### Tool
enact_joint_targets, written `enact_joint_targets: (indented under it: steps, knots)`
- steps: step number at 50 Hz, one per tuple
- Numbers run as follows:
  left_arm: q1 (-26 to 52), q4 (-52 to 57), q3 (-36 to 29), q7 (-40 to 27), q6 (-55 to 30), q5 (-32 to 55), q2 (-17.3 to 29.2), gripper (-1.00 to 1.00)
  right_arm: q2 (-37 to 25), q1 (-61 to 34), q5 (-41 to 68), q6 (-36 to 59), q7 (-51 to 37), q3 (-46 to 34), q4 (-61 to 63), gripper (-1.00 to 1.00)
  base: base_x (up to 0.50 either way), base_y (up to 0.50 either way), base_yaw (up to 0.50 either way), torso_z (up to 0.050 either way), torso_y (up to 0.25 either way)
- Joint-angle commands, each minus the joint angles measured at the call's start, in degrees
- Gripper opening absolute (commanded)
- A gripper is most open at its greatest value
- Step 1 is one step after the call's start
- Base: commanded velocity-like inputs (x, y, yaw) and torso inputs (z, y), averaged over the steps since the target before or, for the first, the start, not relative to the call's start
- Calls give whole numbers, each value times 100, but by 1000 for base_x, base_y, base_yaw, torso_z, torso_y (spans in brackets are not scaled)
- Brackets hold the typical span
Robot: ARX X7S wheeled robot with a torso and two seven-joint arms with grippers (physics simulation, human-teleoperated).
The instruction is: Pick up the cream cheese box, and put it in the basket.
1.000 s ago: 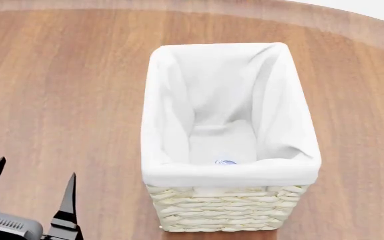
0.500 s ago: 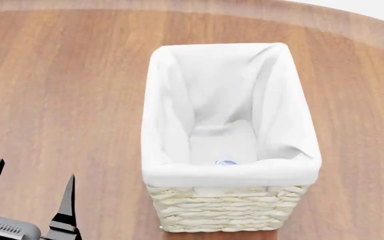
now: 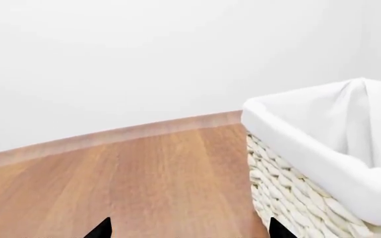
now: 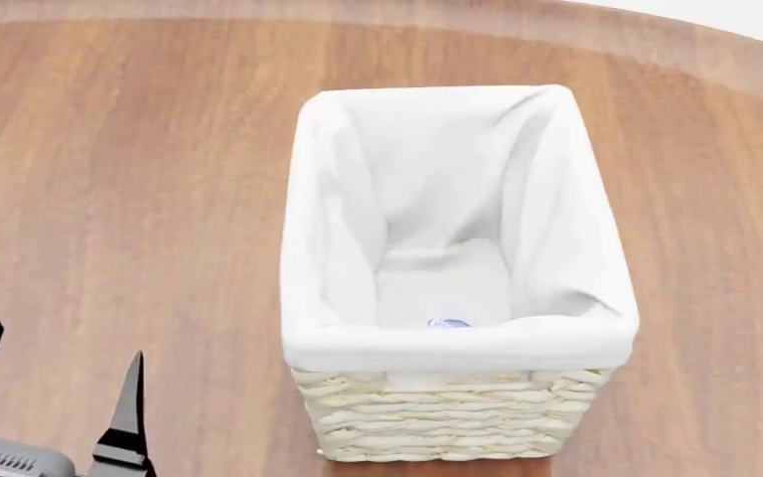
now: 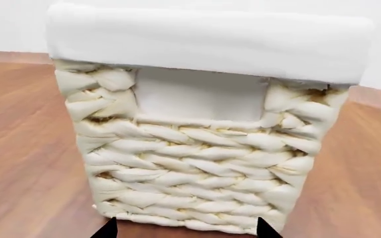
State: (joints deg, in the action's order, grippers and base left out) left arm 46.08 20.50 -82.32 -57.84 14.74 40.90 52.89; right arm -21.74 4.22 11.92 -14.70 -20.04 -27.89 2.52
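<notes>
**Box in the basket, both grippers apart from it**

We see a broad brown wooden table [image 4: 130, 179] carrying everything, its pale curved edge meeting a plain white wall [image 3: 144, 54] behind.

On it stands the tall rectangular cream woven wicker basket [image 4: 448, 422], its white cloth liner [image 4: 342, 229] folded over the rim. In the right wrist view the basket's short wall fills the frame, with a rectangular handle opening backed by white cloth just under the rim. Nothing else on the table stands near the basket.

Our left black gripper [image 4: 51, 397] hangs at the lower left of the head view, well apart from the basket, its two pointed fingers spread wide with nothing between them. Of our right black gripper [image 5: 185, 229] we see only two fingertips, set wide apart and close to the foot of the basket, holding nothing.

The small flat white cream cheese box [image 4: 444, 283] lies on the basket's floor, barely distinguishable from the liner. We make out only a small blue mark at its near end; its print is too small to read.
</notes>
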Motion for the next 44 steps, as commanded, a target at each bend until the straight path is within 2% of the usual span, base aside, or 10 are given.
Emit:
enact_joint_targets:
  steps: [1,9,16,29,35,37,39,40,43,44]
  knots:
    - [-110,-107,-2,28,104,-48,-22,100,-312,304,397,-143,-87,321,564,100,0,0,0,0,0]
    - [-138,-100,33,40,165,-22,44,100,-568,793,409,-579,-197,515,1103,100,0,0,0,0,0]
    - [-220,-90,46,35,285,-68,75,100,-1045,1598,1157,-1450,-244,1157,1754,100,0,0,0,0,0]
    - [-348,126,48,-152,345,-296,168,100,-1032,1682,864,-1412,-276,1061,1933,100,0,0,0,0,0]
    - [-971,1635,-72,-1573,146,-2226,712,100,-1030,1905,597,-1656,-246,1044,2046,100,0,0,0,0,0]
    - [-1554,2341,-231,-2471,-215,-3686,918,100,-1008,1961,500,-1797,-197,1020,1993,100,0,0,0,0,0]
    - [-1885,2520,-300,-2899,-191,-4252,1038,100,-1002,1984,464,-1841,-183,1011,1975,100,0,0,0,0,0]
    - [-2533,2575,-38,-3206,10,-4869,1167,100,-974,1948,371,-1813,-165,976,1912,100,0,0,0,0,0]
    - [-4817,2577,1856,-3208,157,-5733,1057,100,-927,1856,361,-1772,-134,921,1818,100,0,0,0,0,0]
    - [-5049,2447,1677,-3147,407,-6128,1034,100,-912,1815,382,-1739,-119,893,1790,100,0,0,0,0,0]
